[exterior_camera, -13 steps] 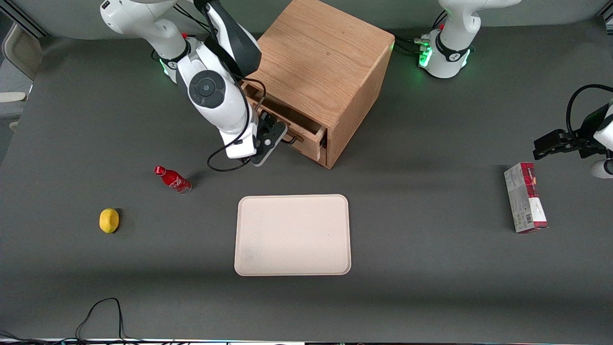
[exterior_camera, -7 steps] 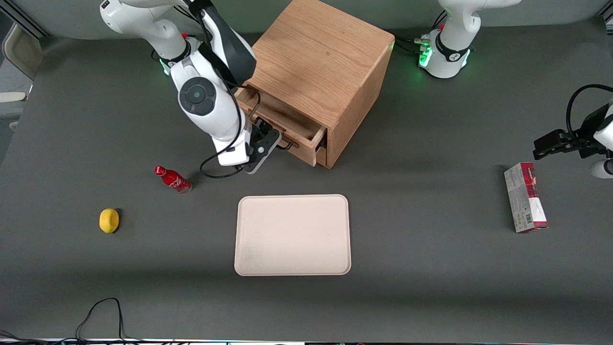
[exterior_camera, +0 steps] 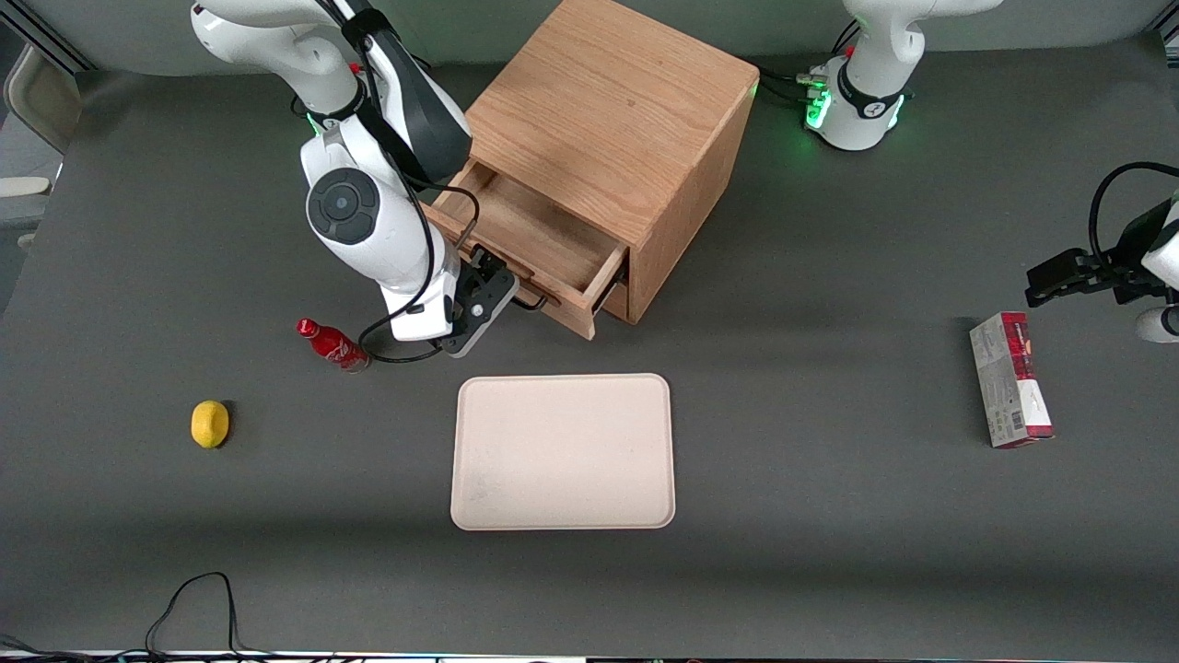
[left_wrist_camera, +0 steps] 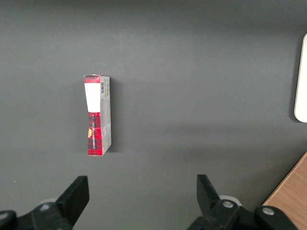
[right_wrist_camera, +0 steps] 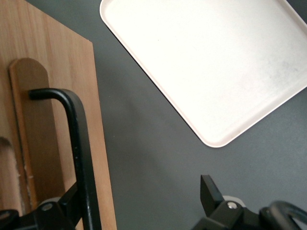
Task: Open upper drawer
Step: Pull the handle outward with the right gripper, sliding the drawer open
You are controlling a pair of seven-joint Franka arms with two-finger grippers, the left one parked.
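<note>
The wooden cabinet (exterior_camera: 608, 120) stands at the back middle of the table. Its upper drawer (exterior_camera: 534, 235) is pulled partly out, and its bare wooden inside shows. My right gripper (exterior_camera: 488, 293) is at the drawer front, nearer the front camera than the cabinet. The black wire handle (exterior_camera: 531, 302) sticks out beside it. In the right wrist view the gripper (right_wrist_camera: 139, 194) is open. One finger (right_wrist_camera: 71, 201) lies against the handle bar (right_wrist_camera: 81, 153) on the drawer front (right_wrist_camera: 53, 96). The other finger (right_wrist_camera: 209, 191) hangs over bare table.
A cream tray (exterior_camera: 562, 451) lies nearer the front camera than the cabinet, also in the right wrist view (right_wrist_camera: 206, 62). A red bottle (exterior_camera: 333, 344) lies close to my arm and a lemon (exterior_camera: 210, 424) farther out. A red and white box (exterior_camera: 1009, 391) lies toward the parked arm's end.
The upper drawer has slid farther out of the cabinet. My gripper has moved with the handle toward the front camera and the working arm's end.
</note>
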